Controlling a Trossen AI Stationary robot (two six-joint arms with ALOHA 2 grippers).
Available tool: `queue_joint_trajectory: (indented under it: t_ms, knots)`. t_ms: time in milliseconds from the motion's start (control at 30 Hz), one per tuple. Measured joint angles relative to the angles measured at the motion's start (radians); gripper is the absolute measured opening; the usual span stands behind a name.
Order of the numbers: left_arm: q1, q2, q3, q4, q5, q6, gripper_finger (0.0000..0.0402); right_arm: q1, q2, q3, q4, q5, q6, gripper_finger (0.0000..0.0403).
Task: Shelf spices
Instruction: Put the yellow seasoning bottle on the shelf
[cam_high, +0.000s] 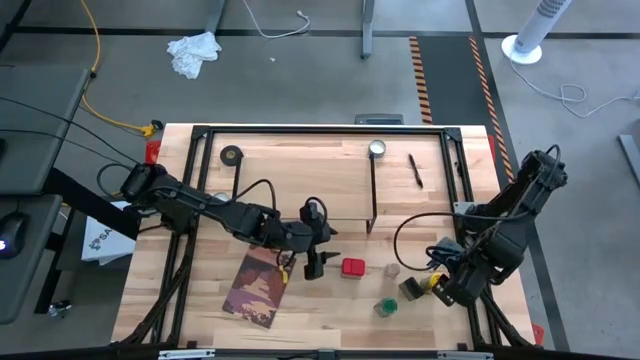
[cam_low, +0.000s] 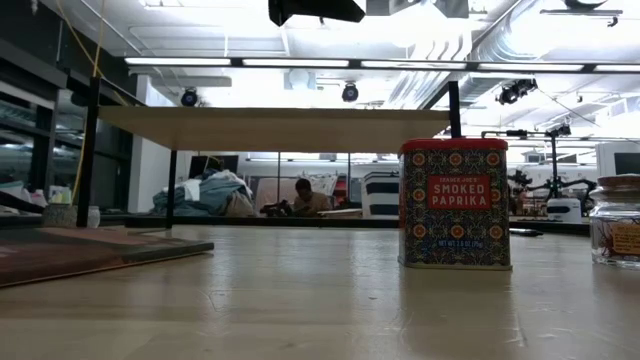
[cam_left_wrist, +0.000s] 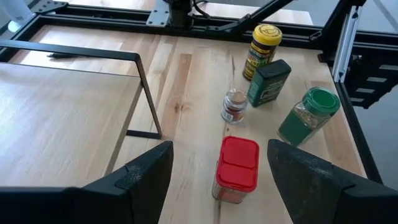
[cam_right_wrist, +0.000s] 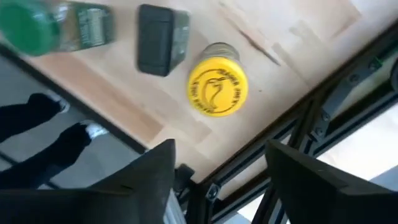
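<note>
Two open end effectors are hovering: the left end effector (cam_high: 312, 268) just beside the red box (cam_high: 352, 267), the right end effector (cam_high: 447, 289) over the yellow-topped jar (cam_right_wrist: 217, 87)

Pale wood, printed tin, glass and matt black plastic

The tabletop (cam_left_wrist: 186, 81) is pale, smooth butcher-block wood with a soft sheen; the shelf (cam_left_wrist: 56, 124) is the same light wood on thin black metal legs. Just ahead of the left claw (cam_left_wrist: 219, 171), whose fingers are matt black plastic, the red box (cam_left_wrist: 236, 168) has a glossy red plastic lid. Beyond it stands a clear glass jar (cam_left_wrist: 234, 106). Under the right claw (cam_right_wrist: 217, 177), the yellow-topped jar (cam_right_wrist: 217, 87) has a smooth plastic cap.
</note>
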Motion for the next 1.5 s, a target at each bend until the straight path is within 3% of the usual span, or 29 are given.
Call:
queue_joint_trajectory:
  t_ms: [267, 467, 1133, 1500]
  knots:
    - [0.001, 0.0, 0.0, -0.001, 0.028, 0.0, 0.0257, -0.006, 0.0, -0.064, 0.033, 0.024, 0.128, 0.0296]
    - [0.002, 0.0, 0.0, -0.001, 0.03, -0.004, 0.0257, -0.006, 0.023, -0.088, 0.037, 0.065, 0.243, 0.0298]
    - [0.002, 0.0, 0.0, -0.002, 0.03, -0.064, 0.0257, -0.013, 0.125, -0.096, 0.089, 0.061, 0.236, 0.0298]
    - [0.002, 0.0, 0.0, -0.001, 0.03, -0.064, 0.0257, -0.019, 0.125, -0.2, 0.215, 0.028, 0.268, 0.0298]
